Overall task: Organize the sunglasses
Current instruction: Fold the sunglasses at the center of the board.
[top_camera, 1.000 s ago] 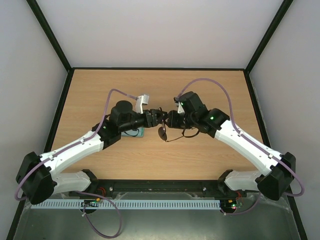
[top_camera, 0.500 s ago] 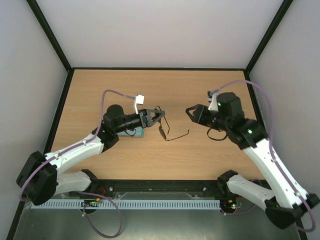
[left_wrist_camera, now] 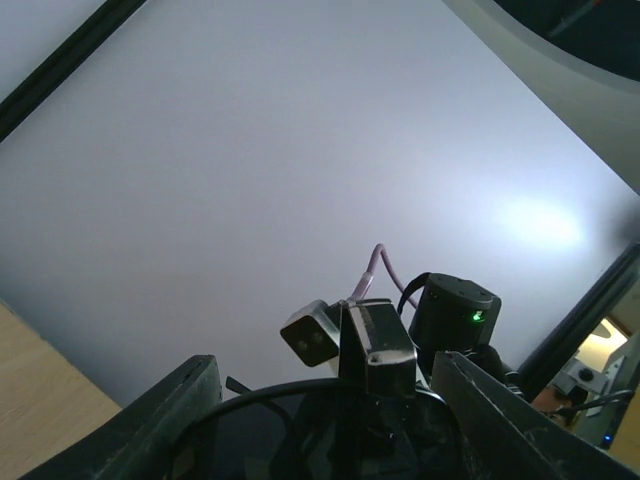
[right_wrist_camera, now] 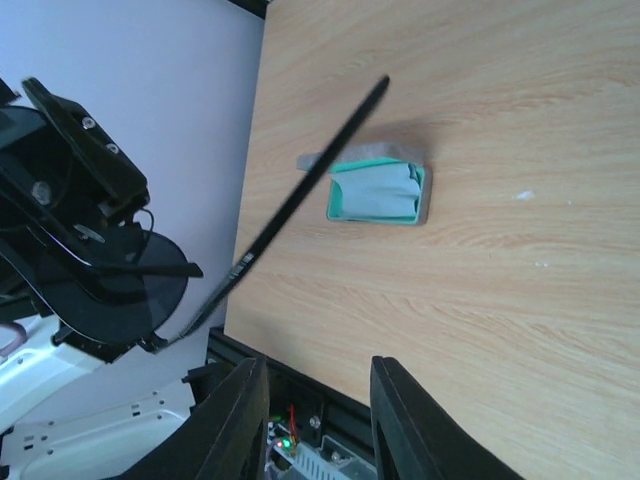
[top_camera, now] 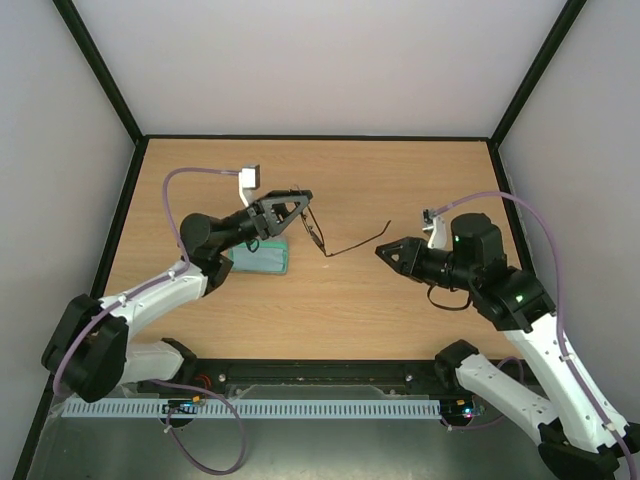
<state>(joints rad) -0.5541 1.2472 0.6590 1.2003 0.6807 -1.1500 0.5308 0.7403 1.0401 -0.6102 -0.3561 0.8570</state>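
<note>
The jaws of the left gripper (top_camera: 302, 205) are pinching the sunglasses (top_camera: 316, 230) by a dark lens and holding them in the air above the table (top_camera: 400, 180). The right gripper (top_camera: 385, 252) is hanging well apart from them, its jaws standing spread with nothing between them. One slim temple arm is sticking out toward the right gripper, and in the right wrist view it is crossing in front of the grey case (top_camera: 262, 262). The case is lying open beneath the left arm, showing green lining and a pale cloth (right_wrist_camera: 375, 192) inside. One pair of sunglasses, one case and one cloth are showing. Light wood is covering the table, with black edging and white walls (top_camera: 320, 60) enclosing it.
</note>
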